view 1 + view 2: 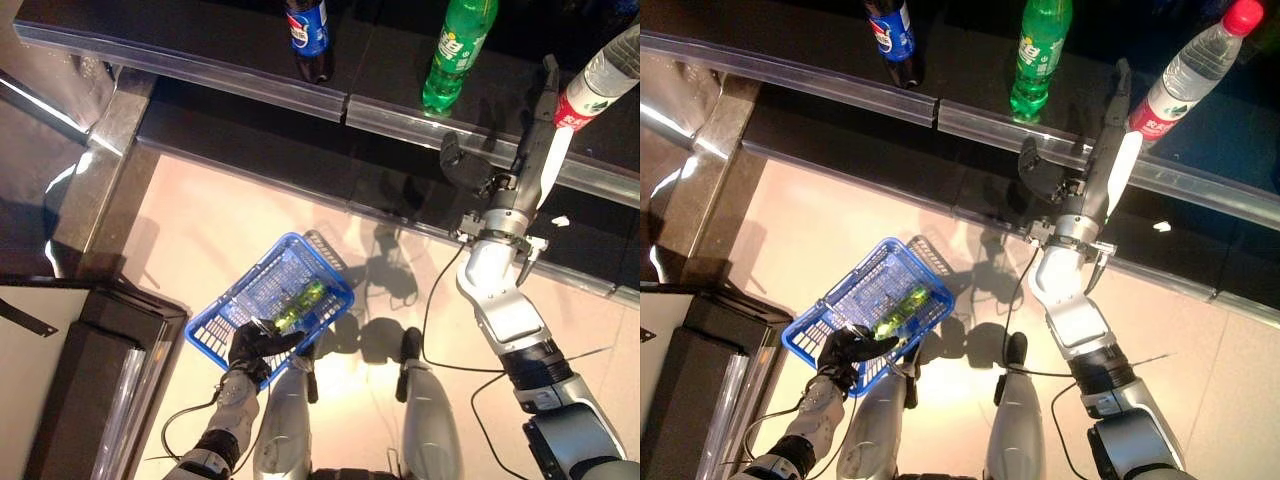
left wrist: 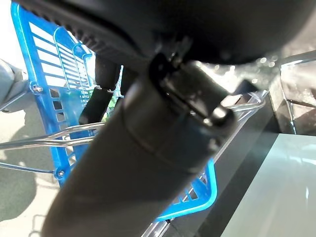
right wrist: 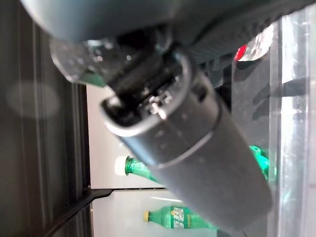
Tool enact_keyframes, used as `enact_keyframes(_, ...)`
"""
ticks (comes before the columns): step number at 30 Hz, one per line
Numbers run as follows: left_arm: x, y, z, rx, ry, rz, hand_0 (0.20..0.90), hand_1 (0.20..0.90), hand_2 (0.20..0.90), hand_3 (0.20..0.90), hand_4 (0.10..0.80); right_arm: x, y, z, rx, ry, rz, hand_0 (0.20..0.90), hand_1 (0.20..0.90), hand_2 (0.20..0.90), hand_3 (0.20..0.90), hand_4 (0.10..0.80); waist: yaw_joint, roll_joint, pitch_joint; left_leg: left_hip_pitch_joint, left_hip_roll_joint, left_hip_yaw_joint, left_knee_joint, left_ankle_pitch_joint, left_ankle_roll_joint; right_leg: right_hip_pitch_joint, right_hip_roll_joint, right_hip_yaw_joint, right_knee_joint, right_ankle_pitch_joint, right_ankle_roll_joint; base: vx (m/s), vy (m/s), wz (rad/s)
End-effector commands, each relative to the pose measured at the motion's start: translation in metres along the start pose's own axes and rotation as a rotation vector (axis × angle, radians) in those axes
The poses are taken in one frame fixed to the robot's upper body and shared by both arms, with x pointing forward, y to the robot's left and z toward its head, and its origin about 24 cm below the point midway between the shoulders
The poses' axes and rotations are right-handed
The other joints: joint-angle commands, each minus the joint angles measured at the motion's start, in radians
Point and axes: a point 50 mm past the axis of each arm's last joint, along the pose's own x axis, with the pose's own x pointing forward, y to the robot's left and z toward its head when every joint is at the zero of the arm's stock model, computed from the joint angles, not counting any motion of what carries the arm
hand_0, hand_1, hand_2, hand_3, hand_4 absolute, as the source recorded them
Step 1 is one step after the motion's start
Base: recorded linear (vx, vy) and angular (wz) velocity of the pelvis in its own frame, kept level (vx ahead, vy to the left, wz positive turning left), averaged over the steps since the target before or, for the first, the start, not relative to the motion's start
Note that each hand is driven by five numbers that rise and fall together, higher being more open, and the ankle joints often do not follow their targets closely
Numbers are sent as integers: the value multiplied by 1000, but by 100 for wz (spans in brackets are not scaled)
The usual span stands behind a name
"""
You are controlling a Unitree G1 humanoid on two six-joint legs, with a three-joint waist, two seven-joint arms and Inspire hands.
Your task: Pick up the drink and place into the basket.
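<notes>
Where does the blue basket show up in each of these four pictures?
Left eye view: blue basket low and left of centre, left hand at its near rim.
Right eye view: same, low left.
Left wrist view: its blue wall past the hand.
Right wrist view: not in it.
Shared landmark: the basket's wire handle.

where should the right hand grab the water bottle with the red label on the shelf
Probably around the clear body just above the red label of the clear plastic water bottle, coming from the open aisle side. It stands upright on the dark shelf behind a clear rail, and the right hand, fingers extended, already reaches beside it.
</notes>
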Motion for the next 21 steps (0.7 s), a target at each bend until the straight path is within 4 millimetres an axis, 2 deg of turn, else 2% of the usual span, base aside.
enact_keyframes(1, -25, 9, -42, 16, 109, 20, 300, 300, 300, 200, 100, 31, -6, 75, 172, -295, -110, 900, 900, 900, 900, 800, 1, 0, -4, -70, -12, -60, 62, 36, 12, -2, -6, -1, 26, -11, -59, 0, 0, 0)
enact_keyframes(9, -20, 1, -33, 43, 95, -4, 300, 300, 300, 200, 100, 51, 0, 92, 233, -264, -117, 900, 900, 900, 900, 800, 26, 2, -4, -114, -23, -69, 70, 33, 17, -41, -6, -9, 26, -2, -60, 12, -14, 1)
enact_keyframes(21, -15, -1, -24, 55, 75, -19, 300, 300, 300, 200, 100, 80, -2, 102, 280, -190, -194, 900, 900, 900, 900, 800, 54, 13, -4, -164, -43, -82, 64, 29, 27, -97, -9, -10, 30, 7, -56, 41, -10, 3)
